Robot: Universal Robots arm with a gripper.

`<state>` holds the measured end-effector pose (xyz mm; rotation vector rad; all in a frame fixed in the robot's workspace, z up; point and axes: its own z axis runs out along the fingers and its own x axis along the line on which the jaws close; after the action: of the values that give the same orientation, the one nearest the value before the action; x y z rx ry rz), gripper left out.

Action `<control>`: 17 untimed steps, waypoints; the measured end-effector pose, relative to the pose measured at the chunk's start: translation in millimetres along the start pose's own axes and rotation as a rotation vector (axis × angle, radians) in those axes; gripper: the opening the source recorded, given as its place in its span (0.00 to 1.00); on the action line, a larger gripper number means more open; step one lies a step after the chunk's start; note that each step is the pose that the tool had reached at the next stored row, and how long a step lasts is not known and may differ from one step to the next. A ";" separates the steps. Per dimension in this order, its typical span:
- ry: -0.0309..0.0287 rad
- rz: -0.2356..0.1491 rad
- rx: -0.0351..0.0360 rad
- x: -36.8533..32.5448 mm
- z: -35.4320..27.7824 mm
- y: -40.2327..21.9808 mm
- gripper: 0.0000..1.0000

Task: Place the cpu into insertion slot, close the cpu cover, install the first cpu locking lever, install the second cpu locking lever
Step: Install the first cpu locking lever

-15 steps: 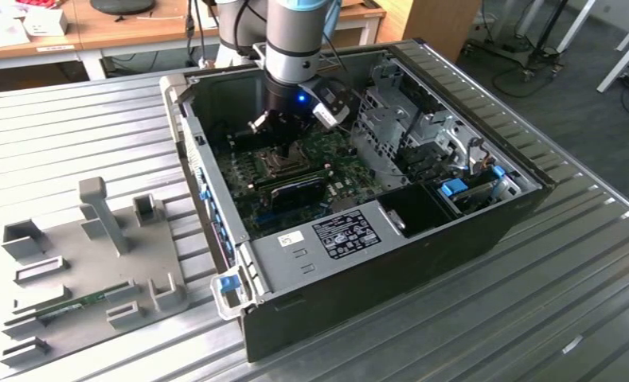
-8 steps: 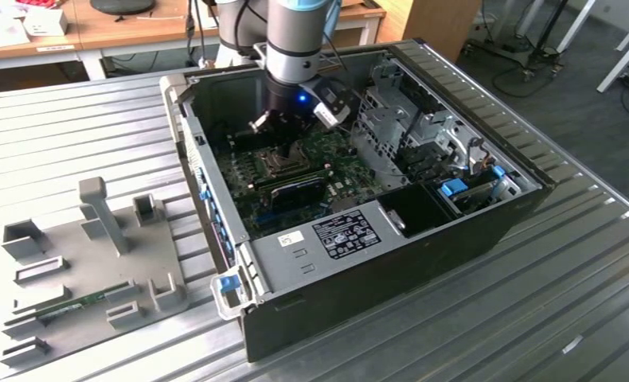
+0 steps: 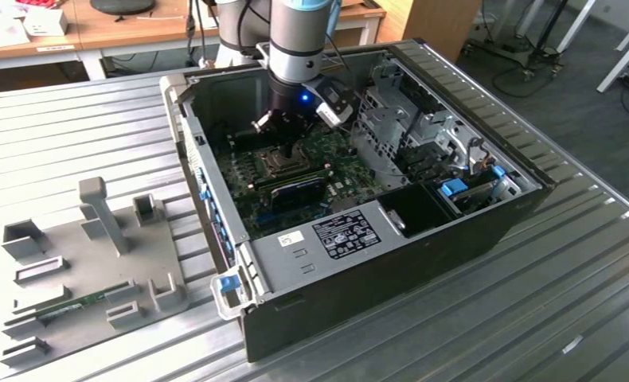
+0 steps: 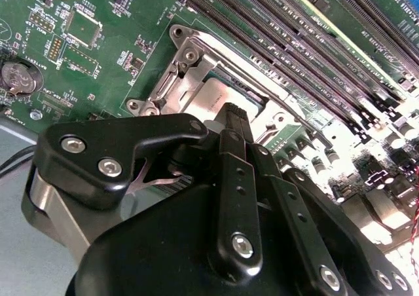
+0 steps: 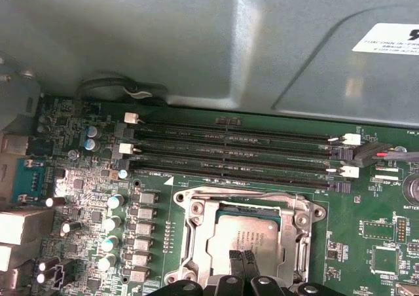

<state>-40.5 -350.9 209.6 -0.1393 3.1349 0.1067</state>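
The gripper (image 5: 243, 262) looks clenched, fingertips together on the near edge of the cpu (image 5: 252, 238), holding nothing I can make out. The cpu lies flat in the insertion slot (image 5: 196, 212), with the cpu cover (image 5: 243, 198) seemingly down around it. Beyond run the long black memory slots (image 5: 229, 153). I'd press gently and squarely here, since a tilt could strain the socket.

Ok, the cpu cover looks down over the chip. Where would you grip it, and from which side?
Probably the cpu cover by its outer rim, from straight above: it lies flat around the cpu, a thin frame offering only edges. Favour an end away from the memory slots, which crowd both sides. I cannot tell which edge is hinged.
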 end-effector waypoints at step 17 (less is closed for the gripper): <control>-0.0294 0.007 -0.0004 2.2 -3.8 0.4 0.10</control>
<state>-42.7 -350.9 213.4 -0.1250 3.1063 0.1084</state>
